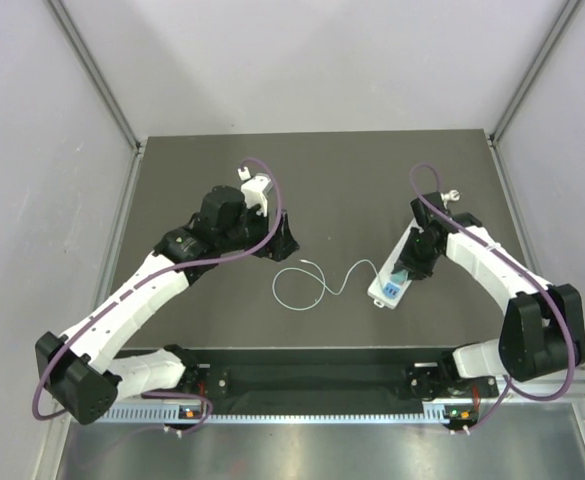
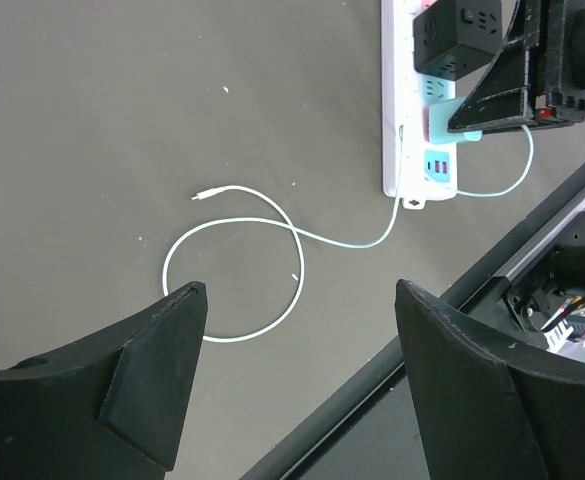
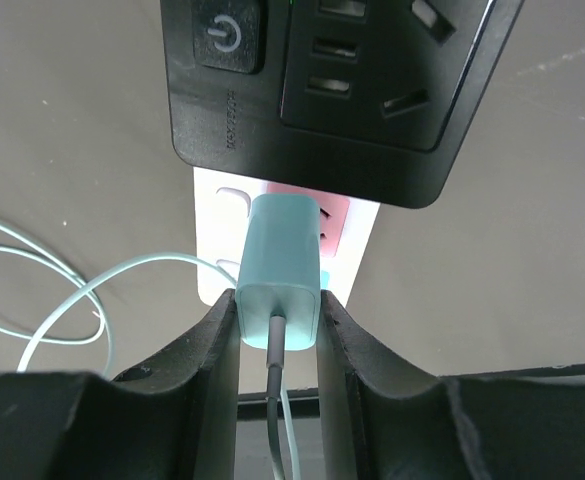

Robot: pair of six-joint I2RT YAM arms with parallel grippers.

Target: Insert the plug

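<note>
- Currently the right pincer (image 3: 280,305) is narrowed onto the plug (image 3: 282,265), one finger pressed to each of its flat sides.
- The plug is a teal block whose long axis runs along the pincer's own reach. Its cord end points back between the fingers and its front end points at the strip (image 3: 215,250).
- That front end meets the strip's white face at a pink-lined socket, just below a black socket block (image 3: 332,90) that overhangs the strip.
- I cannot tell whether the prongs are partly in or only resting at the holes, because the plug body hides them.
- In my judgement the coming move is a push along that same axis, into the strip. Any tilt of the plug between the fingers would set the prongs against the socket rim.
- The left pincer (image 2: 300,290) stands wide and holds nothing, hovering over the looped cable (image 2: 282,215) on the worktop (image 2: 92,120).
- From above, the strip (image 1: 390,288) lies well to the right of the left pincer and directly under the right one (image 1: 409,268). The right arm is the nearer by far, so the job falls to it.
- The strip looks free on the worktop, so a hard push may slide it.
</note>
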